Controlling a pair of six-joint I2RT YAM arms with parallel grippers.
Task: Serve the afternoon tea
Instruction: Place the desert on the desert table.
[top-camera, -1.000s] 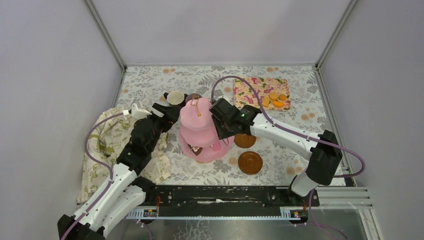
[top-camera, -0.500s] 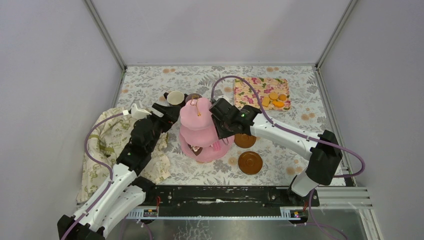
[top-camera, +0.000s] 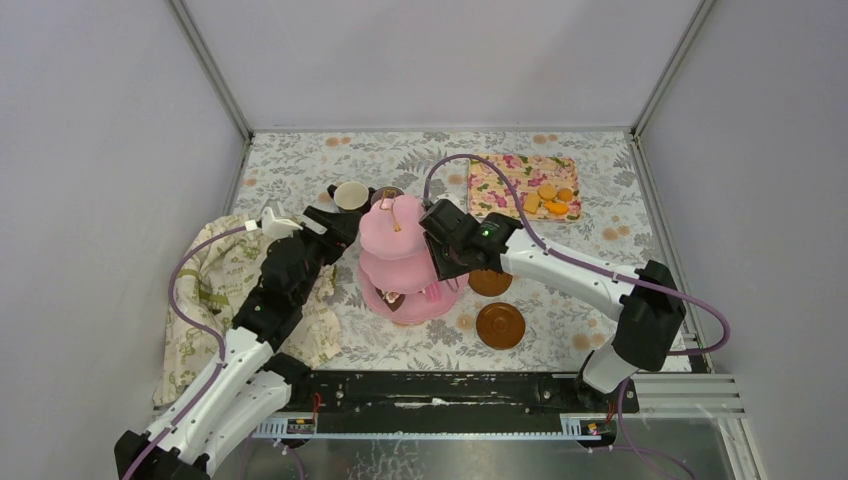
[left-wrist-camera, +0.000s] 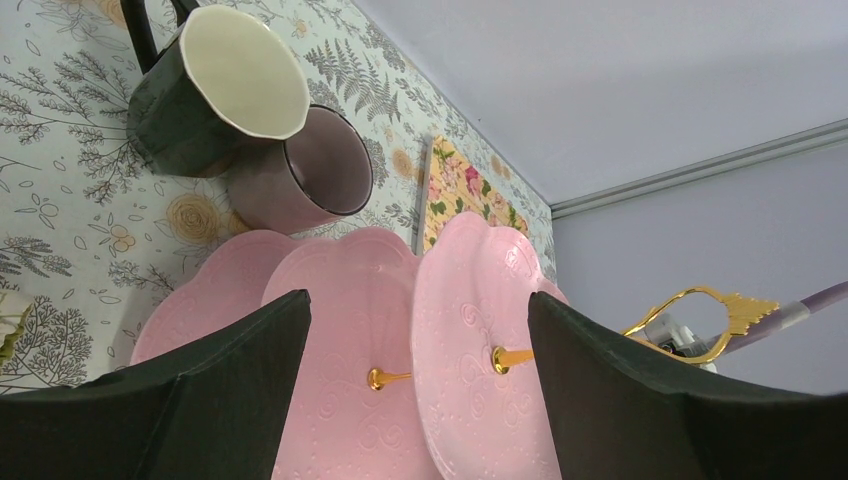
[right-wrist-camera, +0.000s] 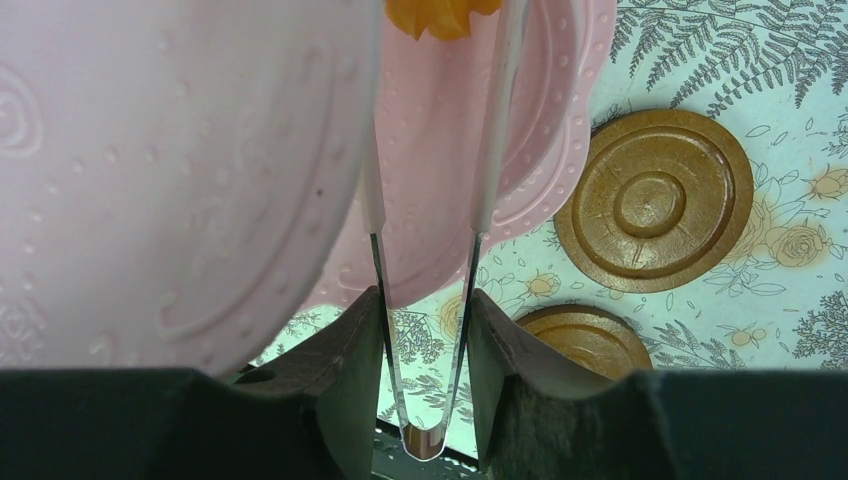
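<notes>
Beside scalloped pink stand (top-camera: 405, 262): right end effector (right-wrist-camera: 422, 320) pinches tongs (right-wrist-camera: 488, 170), left end effector (left-wrist-camera: 418, 305) wide.

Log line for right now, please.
left gripper: open, at stand | right gripper: shut on tongs | tongs: orange sweet between tips | saucers: bare
</notes>
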